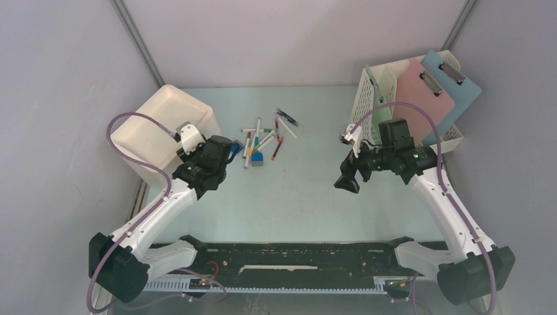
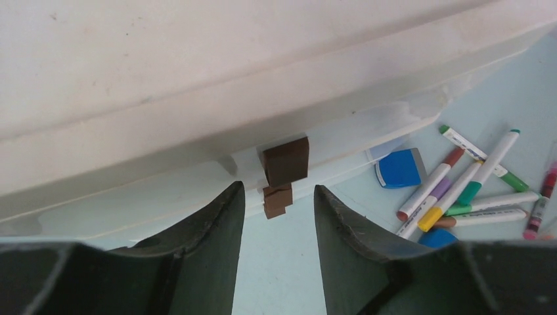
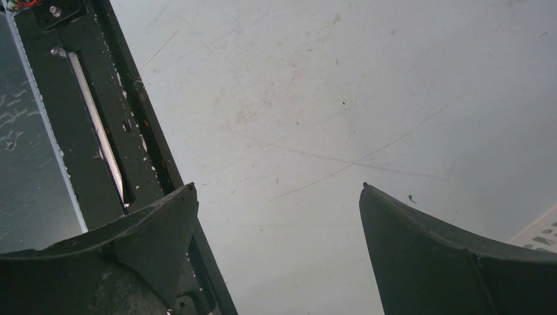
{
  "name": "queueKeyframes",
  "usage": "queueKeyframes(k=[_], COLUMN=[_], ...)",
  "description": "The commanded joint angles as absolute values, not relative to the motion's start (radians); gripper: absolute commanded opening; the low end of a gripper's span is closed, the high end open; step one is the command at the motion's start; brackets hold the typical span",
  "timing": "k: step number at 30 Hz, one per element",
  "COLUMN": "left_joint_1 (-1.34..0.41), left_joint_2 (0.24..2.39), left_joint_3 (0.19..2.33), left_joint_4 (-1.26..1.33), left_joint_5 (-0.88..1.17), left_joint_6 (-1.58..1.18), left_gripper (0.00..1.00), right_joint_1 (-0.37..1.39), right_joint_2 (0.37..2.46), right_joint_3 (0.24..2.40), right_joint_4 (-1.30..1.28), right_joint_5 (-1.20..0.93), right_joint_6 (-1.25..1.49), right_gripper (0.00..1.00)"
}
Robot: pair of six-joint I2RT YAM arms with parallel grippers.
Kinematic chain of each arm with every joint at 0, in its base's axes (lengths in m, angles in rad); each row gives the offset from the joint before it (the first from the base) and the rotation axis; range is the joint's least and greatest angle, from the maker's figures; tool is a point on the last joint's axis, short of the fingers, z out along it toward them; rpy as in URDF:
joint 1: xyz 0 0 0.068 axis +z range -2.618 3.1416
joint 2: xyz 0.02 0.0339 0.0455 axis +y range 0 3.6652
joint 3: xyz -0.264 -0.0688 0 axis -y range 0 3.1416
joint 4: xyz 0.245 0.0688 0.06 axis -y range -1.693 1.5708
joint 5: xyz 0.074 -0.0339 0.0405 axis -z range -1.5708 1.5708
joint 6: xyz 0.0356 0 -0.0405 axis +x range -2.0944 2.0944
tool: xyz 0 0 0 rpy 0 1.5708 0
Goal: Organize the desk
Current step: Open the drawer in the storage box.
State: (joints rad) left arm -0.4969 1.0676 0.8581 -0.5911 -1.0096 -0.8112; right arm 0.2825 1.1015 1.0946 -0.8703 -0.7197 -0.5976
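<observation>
Pale mint bench (image 1: 309, 190) lying flat between grey walls (image 1: 276, 39). Left jaws parted only a little, holding nothing, close before a small brown handle on the side of the white bin (image 2: 197, 65). Right jaws spread wide, empty, above bare bench. Markers (image 2: 489, 168) scattered beside the bin.

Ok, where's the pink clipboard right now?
Top view, far right corner: the pink clipboard sits in the white file rack, just left of the blue clipboard.

Red marker (image 2: 540, 207) cut off right edge; file rack (image 3: 542, 233) corner only
</observation>
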Motion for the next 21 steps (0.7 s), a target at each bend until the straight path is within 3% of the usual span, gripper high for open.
queueKeyframes(k=[1,15,21], left_joint_1=[-0.458,-0.410,-0.407], left_joint_2=[1.095,1.150,1.134], left_joint_3=[0.885,0.975,0.981], left_joint_4=[-0.550,-0.524,-0.529], left_joint_5=[-1.029,-1.036,-1.050], left_joint_6=[-0.775,-0.728,-0.722], left_gripper=[0.49,0.38,0.23], right_joint_1=[0.278,0.278,0.281], right_joint_2=[1.089,1.088,1.086], right_joint_3=[1.106,1.105,1.105], right_joint_4=[-0.852,-0.854,-0.854], right_joint_5=[-0.738,-0.738,-0.736], right_joint_6=[-0.603,-0.605,-0.606], right_gripper=[1.00,1.00,1.00])
